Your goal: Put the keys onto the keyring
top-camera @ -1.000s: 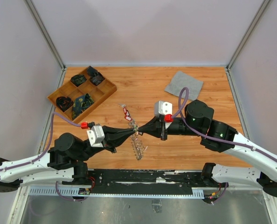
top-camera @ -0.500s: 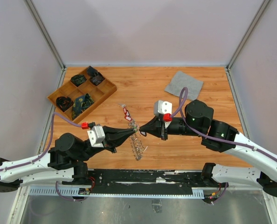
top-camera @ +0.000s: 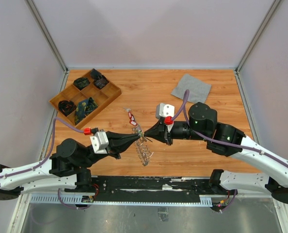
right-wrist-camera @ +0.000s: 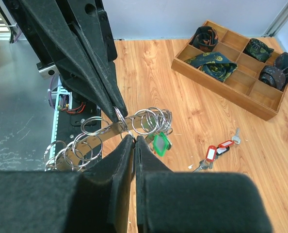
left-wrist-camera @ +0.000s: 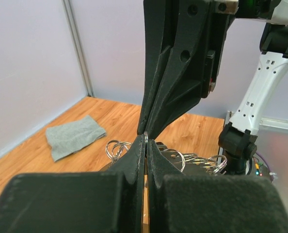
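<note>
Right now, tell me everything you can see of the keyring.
The keyring is a thin silver metal band strung with many small wire loops, running in a long curve. A green-tagged key seems to hang from it. The left gripper, shut, pinches it near the middle; the right gripper, its tips closed, meets it at the same spot.

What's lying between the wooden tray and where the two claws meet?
A few loose keys with red tags, apart from both; the top and right wrist views both show them.

No legible text, brand, number or sign was found in any view. The red key tags and the green tag show no readable lettering.
</note>
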